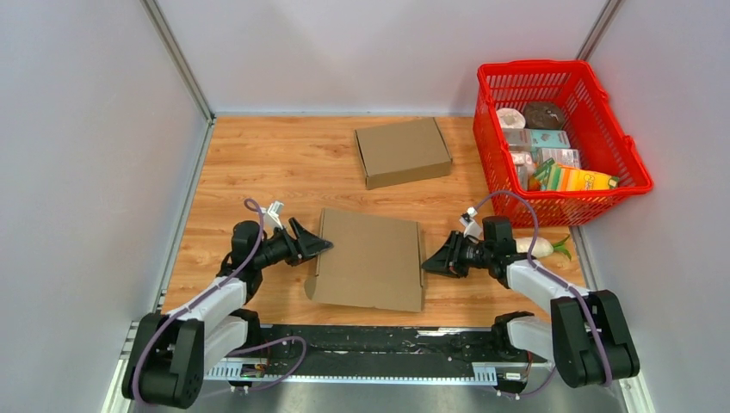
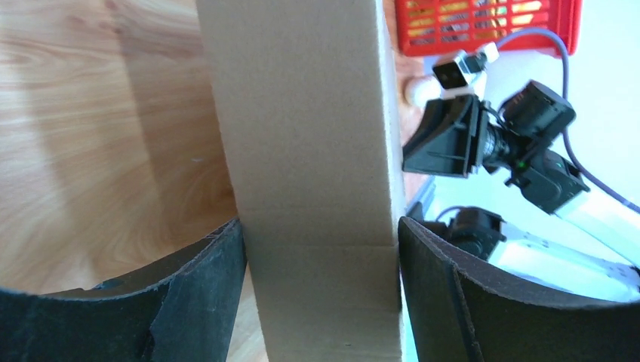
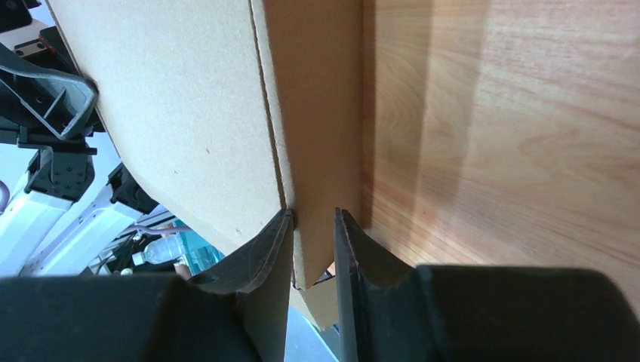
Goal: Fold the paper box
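right gripper pinches the paper box by its right edge; left gripper straddles the left edge, jaws wide. wooden table shows all around.

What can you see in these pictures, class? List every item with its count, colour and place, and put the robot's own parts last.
flat cardboard box: one, brown, table centre, between the arms
closed cardboard box: one, brown, behind the flat one
basket: one, red, back right, holding assorted packets
radish-like item: one, white with green end, in front of the basket
table: one, light wood
left arm: one, black and white, jaws open astride the flat box's left edge
right arm: one, black and white, jaws pinching its right edge
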Tool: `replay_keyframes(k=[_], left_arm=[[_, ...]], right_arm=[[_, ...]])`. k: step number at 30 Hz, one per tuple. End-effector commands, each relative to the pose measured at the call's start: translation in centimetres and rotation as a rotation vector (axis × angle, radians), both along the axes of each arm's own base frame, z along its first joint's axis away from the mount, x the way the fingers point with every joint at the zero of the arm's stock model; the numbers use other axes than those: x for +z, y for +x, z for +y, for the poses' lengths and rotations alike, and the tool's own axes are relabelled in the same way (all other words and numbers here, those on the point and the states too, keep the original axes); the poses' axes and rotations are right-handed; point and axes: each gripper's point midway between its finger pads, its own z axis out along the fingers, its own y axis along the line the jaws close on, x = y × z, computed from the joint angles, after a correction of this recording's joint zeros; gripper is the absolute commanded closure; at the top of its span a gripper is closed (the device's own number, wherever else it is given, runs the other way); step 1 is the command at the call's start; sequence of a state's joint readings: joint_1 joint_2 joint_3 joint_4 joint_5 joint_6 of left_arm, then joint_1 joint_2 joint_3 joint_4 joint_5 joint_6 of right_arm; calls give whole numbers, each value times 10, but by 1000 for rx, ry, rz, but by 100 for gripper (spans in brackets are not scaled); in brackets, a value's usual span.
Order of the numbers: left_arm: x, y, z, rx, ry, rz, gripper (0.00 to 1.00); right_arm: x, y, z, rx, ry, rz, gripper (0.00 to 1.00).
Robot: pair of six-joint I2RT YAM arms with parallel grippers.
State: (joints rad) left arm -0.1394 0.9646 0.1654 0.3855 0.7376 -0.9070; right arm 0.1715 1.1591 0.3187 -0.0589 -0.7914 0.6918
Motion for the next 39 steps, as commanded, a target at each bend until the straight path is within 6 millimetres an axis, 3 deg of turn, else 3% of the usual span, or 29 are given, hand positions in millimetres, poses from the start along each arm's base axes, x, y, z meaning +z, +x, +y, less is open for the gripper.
replay_keyframes(k=[1, 2, 4, 5, 7, 9, 10, 11, 12, 13, 14, 16, 17, 18, 19, 20, 21, 22, 24, 28, 34, 39], left_arm=[[31, -9, -28, -153, -140, -29, 21], [43, -6, -32, -169, -169, -73, 21], [45, -6, -34, -158, -212, -22, 22], [49, -5, -35, -157, -224, -30, 28], [49, -4, -34, -136, -239, 11, 40], [40, -5, -33, -113, -223, 97, 50], [44, -4, -31, -88, -221, 93, 50], [36, -7, -29, -66, -203, 157, 50], [39, -5, -27, -46, -191, 168, 48], [44, -1, -22, -1, -161, 134, 48], [31, -8, -16, 37, -122, 226, 48], [38, -3, -6, 127, -99, 251, 50], [28, -10, 0, 165, -87, 347, 50], [33, -10, 2, 183, -100, 372, 50], [37, -13, 2, 191, -126, 418, 50], [35, -19, 2, 196, -126, 479, 50], [40, -20, 2, 198, -138, 503, 50], [43, -24, -1, 197, -174, 564, 50], [46, -28, -4, 197, -220, 619, 51], [61, -32, -2, 228, -267, 642, 51], [77, -43, -4, 211, -324, 640, 51], [83, -51, -7, 174, -356, 655, 48]], right_arm=[[-31, 7, -18, -82, -115, 35, 72], [-27, 7, -15, -65, -91, 30, 71], [-19, 8, -9, -25, -68, -2, 62], [-3, 16, -3, 12, -80, -77, 57], [11, 12, -1, 48, -140, -87, 40], [48, 20, -3, 54, -281, -199, 27], [62, 24, -9, 30, -367, -248, 22], [75, 34, -24, -43, -557, -355, 17], [85, 33, -42, -70, -698, -381, 7], [118, 45, -45, -125, -749, -466, 4], [132, 48, -47, -144, -829, -531, 3], [159, 53, -24, -46, -866, -698, 0], [160, 35, 20, 138, -845, -813, 0], [168, 24, 49, 235, -827, -925, 0], [161, 13, 74, 450, -924, -1087, 0], [163, -21, 102, 558, -976, -1258, 0], [165, -28, 121, 588, -994, -1352, 0], [151, -33, 133, 666, -1071, -1399, 0], [153, -48, 157, 704, -1032, -1456, 0], [152, -68, 184, 748, -900, -1542, 0], [144, -45, 188, 692, -1016, -1621, 0], [153, -31, 193, 593, -1045, -1725, 0]])
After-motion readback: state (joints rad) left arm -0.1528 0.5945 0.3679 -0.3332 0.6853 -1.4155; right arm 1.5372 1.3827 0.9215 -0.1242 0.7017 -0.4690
